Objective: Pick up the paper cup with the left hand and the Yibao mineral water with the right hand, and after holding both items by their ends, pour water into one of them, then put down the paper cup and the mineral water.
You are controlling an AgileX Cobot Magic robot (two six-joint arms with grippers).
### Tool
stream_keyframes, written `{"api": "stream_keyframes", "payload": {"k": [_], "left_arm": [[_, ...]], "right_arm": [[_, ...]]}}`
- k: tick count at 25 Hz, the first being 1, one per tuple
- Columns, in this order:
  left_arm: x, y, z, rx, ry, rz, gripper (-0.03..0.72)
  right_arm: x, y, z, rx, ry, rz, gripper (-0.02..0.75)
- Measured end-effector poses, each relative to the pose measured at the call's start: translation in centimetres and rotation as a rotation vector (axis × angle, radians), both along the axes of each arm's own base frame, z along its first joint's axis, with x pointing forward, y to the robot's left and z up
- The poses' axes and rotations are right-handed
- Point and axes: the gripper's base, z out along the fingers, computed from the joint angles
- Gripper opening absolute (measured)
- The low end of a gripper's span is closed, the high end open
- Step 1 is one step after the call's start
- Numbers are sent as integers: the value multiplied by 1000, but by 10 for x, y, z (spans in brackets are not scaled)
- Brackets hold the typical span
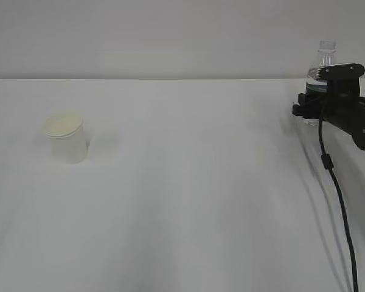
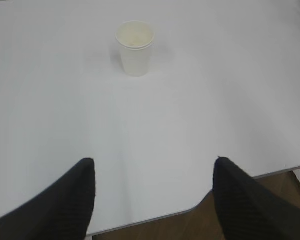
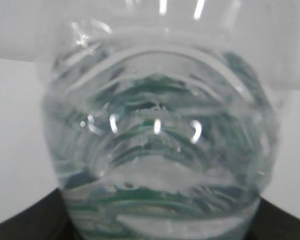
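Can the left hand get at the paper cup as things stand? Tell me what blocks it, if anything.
Probably yes. In the left wrist view the left hand has its jaws spread wide, and the paper cup stands upright straight ahead. Only bare table lies between them; the Yibao mineral water stands far off to the right.

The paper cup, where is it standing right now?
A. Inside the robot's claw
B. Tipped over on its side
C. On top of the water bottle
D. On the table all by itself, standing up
D: the paper cup stands upright on the white table with nothing touching it, far from the bottle at the right hand; the left wrist view shows the open left hand well short of it.
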Motion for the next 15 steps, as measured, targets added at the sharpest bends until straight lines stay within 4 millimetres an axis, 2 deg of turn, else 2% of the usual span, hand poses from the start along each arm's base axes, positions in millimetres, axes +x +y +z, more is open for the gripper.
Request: {"api": "stream_keyframes", "payload": {"k": [7, 15], "left_arm": [[0, 0, 0, 0, 0, 0, 519], [0, 0, 0, 0, 0, 0, 519]], "right_arm": [[0, 1, 6, 3, -28, 16, 411], [-11, 5, 29, -13, -69, 53, 407]]}}
